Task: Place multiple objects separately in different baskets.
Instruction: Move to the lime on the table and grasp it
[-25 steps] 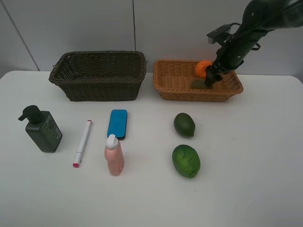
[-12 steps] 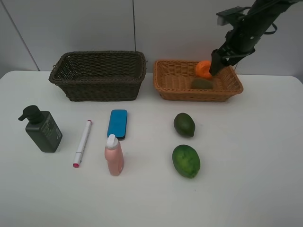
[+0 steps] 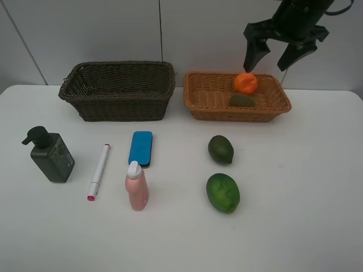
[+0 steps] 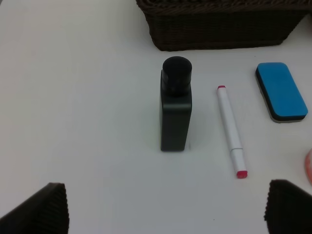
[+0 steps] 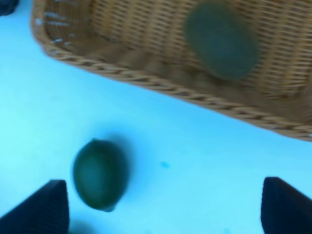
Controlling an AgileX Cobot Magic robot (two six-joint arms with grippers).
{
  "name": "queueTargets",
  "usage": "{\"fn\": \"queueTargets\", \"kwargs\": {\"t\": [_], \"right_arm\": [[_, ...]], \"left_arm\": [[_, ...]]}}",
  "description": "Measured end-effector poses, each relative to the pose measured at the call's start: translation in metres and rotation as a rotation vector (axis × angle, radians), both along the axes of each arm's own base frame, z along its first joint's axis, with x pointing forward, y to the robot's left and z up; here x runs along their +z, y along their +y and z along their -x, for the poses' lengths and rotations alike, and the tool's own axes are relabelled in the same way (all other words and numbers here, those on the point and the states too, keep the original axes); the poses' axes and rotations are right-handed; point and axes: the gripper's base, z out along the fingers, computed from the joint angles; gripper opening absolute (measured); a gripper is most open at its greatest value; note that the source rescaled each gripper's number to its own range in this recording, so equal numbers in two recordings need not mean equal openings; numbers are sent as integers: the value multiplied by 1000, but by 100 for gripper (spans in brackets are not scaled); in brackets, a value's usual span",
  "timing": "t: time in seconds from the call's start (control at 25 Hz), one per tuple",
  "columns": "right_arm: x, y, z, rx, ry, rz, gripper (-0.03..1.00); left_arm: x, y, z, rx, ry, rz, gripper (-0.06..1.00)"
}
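The right gripper (image 3: 266,66) hangs spread wide above the back edge of the light orange-tan basket (image 3: 238,115), with the orange (image 3: 246,83) just below its fingers and apart from them. The orange lies in that basket, touching the brown kiwi (image 3: 242,100). The dark brown basket (image 3: 119,106) stands just to its left.

The left gripper (image 4: 164,210), its jaws also wide apart, hovers near the upright dark green pump bottle (image 4: 176,109). Beside the bottle lie the white marker (image 4: 230,130) and the blue eraser block (image 4: 281,90). The pink bottle (image 3: 136,190) stands in front of the eraser. The smaller green fruit (image 3: 220,149) and larger green fruit (image 3: 223,192) rest in front of the light basket.

Everything sits on a white table (image 3: 300,192) against a pale wall (image 3: 85,31).
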Motion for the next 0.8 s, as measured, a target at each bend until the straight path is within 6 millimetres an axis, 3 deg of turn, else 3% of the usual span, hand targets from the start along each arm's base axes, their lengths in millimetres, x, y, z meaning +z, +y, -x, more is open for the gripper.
{"fn": "queueTargets", "kwargs": {"t": [0.24, 0.64, 0.8], "right_arm": [[-7, 40, 17, 69, 1, 67, 100], [-85, 41, 42, 74, 130, 64, 100], [-104, 41, 47, 56, 115, 22, 100]], "left_arm": [[0, 0, 0, 0, 0, 0, 100], [0, 0, 0, 0, 0, 0, 100], [0, 0, 0, 0, 0, 0, 100]]}}
